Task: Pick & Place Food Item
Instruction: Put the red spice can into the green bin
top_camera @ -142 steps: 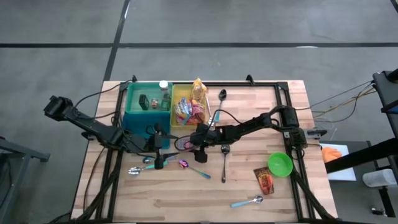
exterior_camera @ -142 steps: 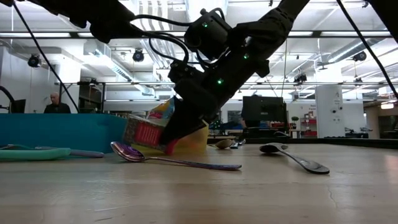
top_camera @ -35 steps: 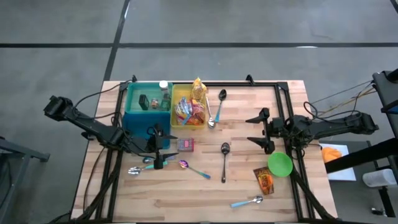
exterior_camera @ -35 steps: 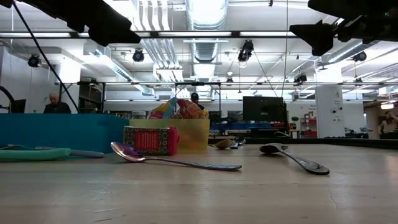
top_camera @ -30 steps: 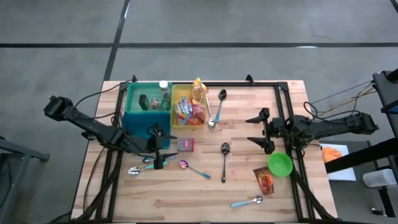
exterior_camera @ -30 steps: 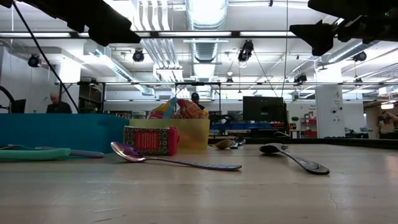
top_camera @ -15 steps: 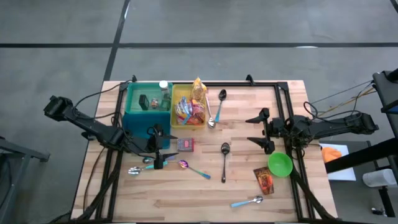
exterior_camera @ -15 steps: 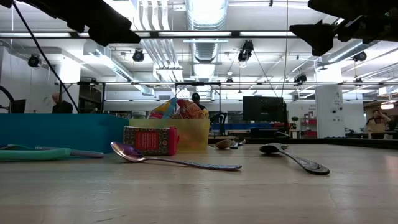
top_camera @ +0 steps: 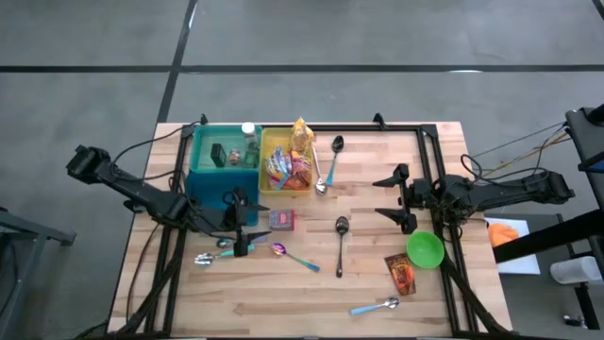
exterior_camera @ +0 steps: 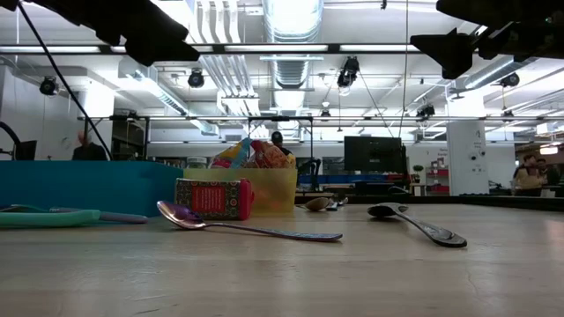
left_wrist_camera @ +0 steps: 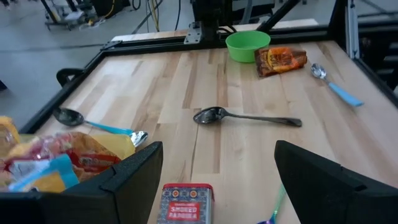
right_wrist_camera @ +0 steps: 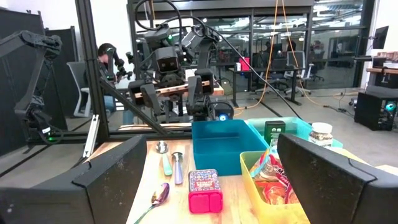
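The red snack tin point(top_camera: 281, 219) lies flat on the worktop point(top_camera: 377, 283) just beside the yellow bin point(top_camera: 274, 184), free of both arms. The left tool point(top_camera: 238, 227), jaws apart and empty, hangs beside the tin. The right tool point(top_camera: 389, 199), also spread and empty, sits well away from the bin, likely parked to leave room.

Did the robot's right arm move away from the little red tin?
Yes. Earlier the right gripper was down at the red tin beside the yellow bin. Now it hangs open near the green bowl, far to the tin's right.
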Available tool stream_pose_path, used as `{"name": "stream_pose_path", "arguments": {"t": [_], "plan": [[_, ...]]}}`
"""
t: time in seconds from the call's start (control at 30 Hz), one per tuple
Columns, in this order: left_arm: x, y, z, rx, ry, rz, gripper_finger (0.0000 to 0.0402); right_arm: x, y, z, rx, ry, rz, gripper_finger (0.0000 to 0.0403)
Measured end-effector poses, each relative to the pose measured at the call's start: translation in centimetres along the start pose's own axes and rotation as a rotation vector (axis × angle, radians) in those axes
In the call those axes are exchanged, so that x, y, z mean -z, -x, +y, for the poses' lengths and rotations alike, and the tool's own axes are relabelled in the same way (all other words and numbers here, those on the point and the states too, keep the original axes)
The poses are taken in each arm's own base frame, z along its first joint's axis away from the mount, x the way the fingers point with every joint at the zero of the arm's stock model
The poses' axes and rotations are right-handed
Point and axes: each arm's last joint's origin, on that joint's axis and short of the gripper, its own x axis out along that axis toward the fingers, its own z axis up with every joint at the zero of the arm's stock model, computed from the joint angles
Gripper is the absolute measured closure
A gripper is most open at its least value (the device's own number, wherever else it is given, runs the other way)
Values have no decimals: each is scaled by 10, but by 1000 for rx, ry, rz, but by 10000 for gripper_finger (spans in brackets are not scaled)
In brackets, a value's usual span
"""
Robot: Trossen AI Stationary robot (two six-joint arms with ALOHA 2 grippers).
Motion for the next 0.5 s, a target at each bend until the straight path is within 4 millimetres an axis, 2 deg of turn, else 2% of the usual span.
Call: {"name": "stream_pose_path", "arguments": {"t": [0.17, 0.3, 0.5], "plan": [[-4, 0, 0, -15, 78, -39, 91, 0, 0, 0, 0, 0, 0, 44], [-17, -1, 0, -54, 93, -66, 91, 0, 0, 0, 0, -3, 0, 44], [-42, -10, -1, -115, 64, 25, 91, 0, 0, 0, 1, -2, 2, 44]]}}
